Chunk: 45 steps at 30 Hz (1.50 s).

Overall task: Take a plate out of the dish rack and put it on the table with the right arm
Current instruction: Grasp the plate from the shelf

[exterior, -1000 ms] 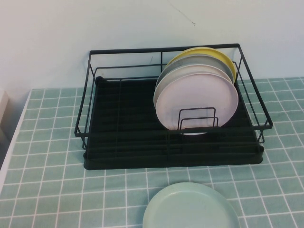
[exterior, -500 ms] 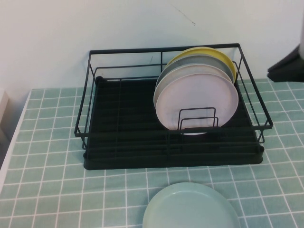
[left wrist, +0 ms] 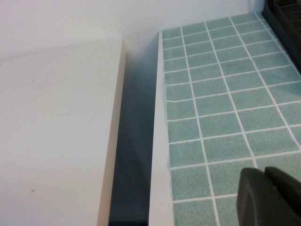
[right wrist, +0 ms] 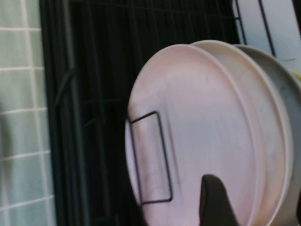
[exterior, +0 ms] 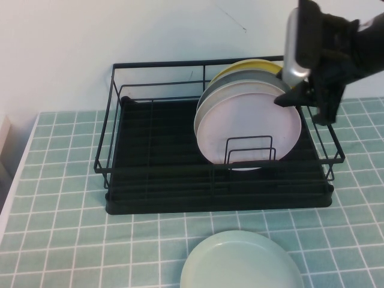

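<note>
A black dish rack (exterior: 216, 138) stands on a teal-tiled surface (exterior: 60, 180), its stack of upright plates leaning among the wire dividers at the rack's 3 o'clock side. The pale pink plate (exterior: 249, 128) faces front, with a whitish-grey plate (exterior: 207, 99), a grey plate (exterior: 255, 77) and a yellow plate (exterior: 255, 64) ranked behind it. The right arm (exterior: 354, 45), black with a silver-grey cylinder, reaches in from 2 o'clock, and the right pincer (exterior: 306, 99) hangs with fingers parted, gripping nothing, at the pink plate's upper edge, one dark fingertip (right wrist: 214, 200) showing in front of the plate's face in the right wrist view. A mint-green plate (exterior: 240, 261) lies flat on the tiles at 6 o'clock of the rack, apart from it. The left pincer (left wrist: 270, 195) sits low over the tiles near the surface's left edge, well apart from the rack; it is clenched.
</note>
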### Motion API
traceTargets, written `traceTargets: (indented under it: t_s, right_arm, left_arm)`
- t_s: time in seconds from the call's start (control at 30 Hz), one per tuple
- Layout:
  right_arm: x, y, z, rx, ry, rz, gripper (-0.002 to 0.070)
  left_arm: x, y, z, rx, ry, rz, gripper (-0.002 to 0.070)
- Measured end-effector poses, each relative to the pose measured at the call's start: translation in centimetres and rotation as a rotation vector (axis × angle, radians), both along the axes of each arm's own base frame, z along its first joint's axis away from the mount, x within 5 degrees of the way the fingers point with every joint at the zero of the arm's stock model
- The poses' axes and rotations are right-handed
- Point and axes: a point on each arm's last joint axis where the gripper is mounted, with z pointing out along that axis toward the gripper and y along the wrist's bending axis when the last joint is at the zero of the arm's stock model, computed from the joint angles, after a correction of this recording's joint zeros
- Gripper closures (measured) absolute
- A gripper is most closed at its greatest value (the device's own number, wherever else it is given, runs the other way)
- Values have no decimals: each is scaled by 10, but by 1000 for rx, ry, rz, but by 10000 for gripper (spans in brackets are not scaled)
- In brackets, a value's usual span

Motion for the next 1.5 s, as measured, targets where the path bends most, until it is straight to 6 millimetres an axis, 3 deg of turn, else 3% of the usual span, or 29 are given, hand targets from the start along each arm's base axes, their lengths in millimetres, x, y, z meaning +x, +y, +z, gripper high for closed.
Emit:
traceTargets:
  t_s: [0.27, 0.93, 1.0, 1.07, 1.13, 1.17, 1.27, 1.37, 1.5]
  right_arm:
    - [26, 11, -23, -7, -15, -23, 319]
    - [51, 16, -65, -29, 7, -64, 335]
    - [52, 16, -67, -30, 4, -69, 376]
    - [53, 16, -66, -24, 4, -77, 467]
    - [54, 16, -61, -12, 4, -98, 574]
    - [56, 16, -56, -2, -6, -114, 591]
    - [53, 14, -34, 27, -24, -146, 594]
    - [40, 10, 3, 46, -53, -158, 594]
    - [0, -1, 61, 121, -35, -208, 595]
  left_arm:
    - [0, 0, 0, 0, 0, 0, 678]
    - [0, 0, 0, 0, 0, 0, 678]
    - [0, 0, 0, 0, 0, 0, 678]
    - [0, 0, 0, 0, 0, 0, 678]
    - [0, 0, 0, 0, 0, 0, 678]
    - [0, 0, 0, 0, 0, 0, 678]
    - [0, 0, 0, 0, 0, 0, 678]
    - [0, 0, 0, 0, 0, 0, 678]
    - [0, 0, 0, 0, 0, 0, 678]
